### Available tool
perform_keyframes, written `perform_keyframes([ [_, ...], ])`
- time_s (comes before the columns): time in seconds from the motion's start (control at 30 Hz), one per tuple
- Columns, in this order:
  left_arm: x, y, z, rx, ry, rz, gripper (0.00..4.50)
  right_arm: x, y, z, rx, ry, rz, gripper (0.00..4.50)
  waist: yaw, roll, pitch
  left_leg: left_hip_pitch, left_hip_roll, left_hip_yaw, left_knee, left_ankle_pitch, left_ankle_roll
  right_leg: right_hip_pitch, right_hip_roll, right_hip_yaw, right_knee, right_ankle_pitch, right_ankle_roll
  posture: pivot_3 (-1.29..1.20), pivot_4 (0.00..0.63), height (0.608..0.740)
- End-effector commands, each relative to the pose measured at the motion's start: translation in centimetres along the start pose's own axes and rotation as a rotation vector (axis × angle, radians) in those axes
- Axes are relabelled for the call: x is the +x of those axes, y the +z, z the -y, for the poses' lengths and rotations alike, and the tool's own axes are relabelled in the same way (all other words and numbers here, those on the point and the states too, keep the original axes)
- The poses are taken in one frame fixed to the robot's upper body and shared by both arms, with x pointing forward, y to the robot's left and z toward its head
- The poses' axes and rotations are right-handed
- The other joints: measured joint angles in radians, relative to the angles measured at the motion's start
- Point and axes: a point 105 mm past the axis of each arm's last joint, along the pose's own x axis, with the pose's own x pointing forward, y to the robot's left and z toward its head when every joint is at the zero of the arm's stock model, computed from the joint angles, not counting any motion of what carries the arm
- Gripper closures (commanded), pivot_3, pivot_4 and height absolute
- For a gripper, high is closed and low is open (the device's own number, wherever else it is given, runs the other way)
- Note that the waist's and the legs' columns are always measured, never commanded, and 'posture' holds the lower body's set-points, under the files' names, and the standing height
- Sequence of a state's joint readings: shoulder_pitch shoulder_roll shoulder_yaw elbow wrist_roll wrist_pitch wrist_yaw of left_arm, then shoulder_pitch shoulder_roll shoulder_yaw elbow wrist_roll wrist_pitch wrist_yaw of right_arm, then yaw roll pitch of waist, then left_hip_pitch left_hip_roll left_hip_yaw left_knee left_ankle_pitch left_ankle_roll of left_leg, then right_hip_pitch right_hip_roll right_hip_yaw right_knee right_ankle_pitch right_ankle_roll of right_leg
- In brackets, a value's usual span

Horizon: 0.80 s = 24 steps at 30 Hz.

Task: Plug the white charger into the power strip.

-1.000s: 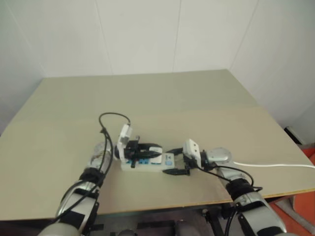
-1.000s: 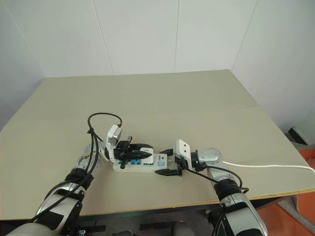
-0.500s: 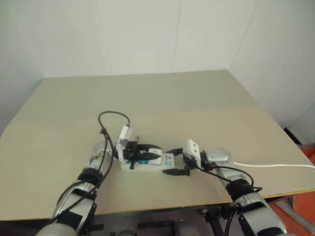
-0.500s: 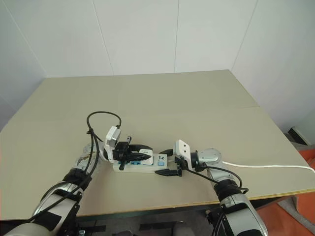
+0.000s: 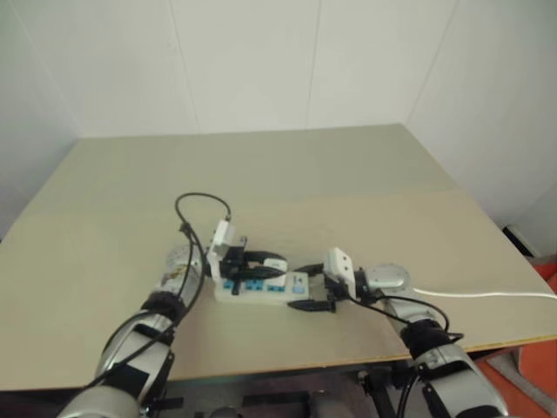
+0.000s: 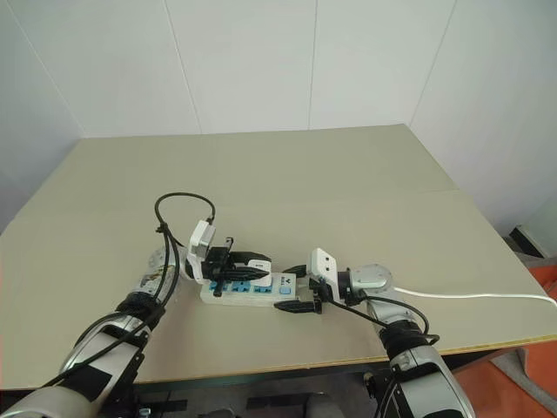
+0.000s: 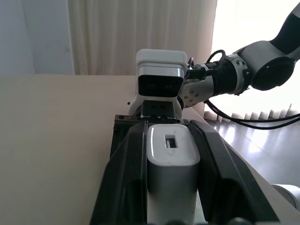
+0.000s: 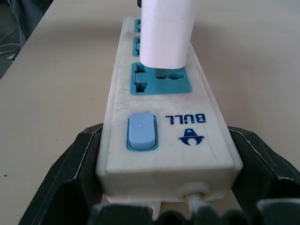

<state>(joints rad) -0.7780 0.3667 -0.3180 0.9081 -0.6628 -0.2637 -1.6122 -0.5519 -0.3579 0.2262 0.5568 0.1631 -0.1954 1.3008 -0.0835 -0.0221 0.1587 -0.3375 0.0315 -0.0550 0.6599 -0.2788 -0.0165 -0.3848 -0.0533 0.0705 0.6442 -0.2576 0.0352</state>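
1. While my left claw is clamping the white charger, it is hanging over the power strip near the table edge at 6 o'clock.
2. My right claw is clamping the strip's switch end.

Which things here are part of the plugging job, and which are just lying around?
Part of the job:
- charger, held in the shut left gripper
- power strip, clamped at its switch end by the right gripper

Just there:
- table
- white cable trailing off to the right
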Motion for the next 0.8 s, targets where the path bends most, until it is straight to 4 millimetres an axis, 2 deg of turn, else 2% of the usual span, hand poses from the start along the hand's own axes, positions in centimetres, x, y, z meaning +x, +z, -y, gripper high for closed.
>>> perform_keyframes([
  [0.03,-0.4,-3.3,1.1,-0.131,0.003,-0.083,3.49,1.1,-1.9,-2.2,0.048,0.09,-0.065,1.08,0.003,0.0,-0.002,0.0,0.0,0.0,0.0,0.0,0.0,0.0,0.0,0.0,0.0,0.0,0.0,0.0,0.15,0.74],
  [0.2,0.0,-2.4,0.9,-0.173,-0.004,-0.018,3.49,1.1,-1.9,-2.2,0.05,0.083,-0.066,1.08,0.009,0.0,-0.002,0.0,0.0,0.0,0.0,0.0,0.001,0.0,0.0,0.0,0.0,-0.002,0.004,0.0,0.15,0.74],
  [0.43,-0.1,-2.1,1.1,-0.187,-0.021,-0.021,3.49,1.3,-2.0,-2.3,0.054,0.08,-0.068,1.08,0.008,0.0,-0.002,0.0,0.001,0.0,0.0,-0.002,0.003,0.0,0.001,0.0,-0.001,-0.002,0.002,0.0,0.15,0.74],
  [0.57,0.1,-1.3,1.0,-0.191,-0.029,0.016,3.49,1.3,-2.0,-2.4,0.055,0.08,-0.067,1.08,0.008,0.0,-0.002,0.0,0.001,0.0,0.0,-0.002,0.003,0.0,0.001,0.0,-0.001,-0.002,0.002,0.0,0.15,0.74],
  [0.8,0.3,-2.3,1.4,-0.17,-0.059,-0.057,3.49,1.3,-2.0,-2.3,0.055,0.077,-0.066,1.08,0.007,0.0,-0.002,-0.001,0.001,0.0,0.0,-0.002,0.004,-0.001,0.002,0.001,-0.001,-0.002,0.002,0.0,0.15,0.74],
])
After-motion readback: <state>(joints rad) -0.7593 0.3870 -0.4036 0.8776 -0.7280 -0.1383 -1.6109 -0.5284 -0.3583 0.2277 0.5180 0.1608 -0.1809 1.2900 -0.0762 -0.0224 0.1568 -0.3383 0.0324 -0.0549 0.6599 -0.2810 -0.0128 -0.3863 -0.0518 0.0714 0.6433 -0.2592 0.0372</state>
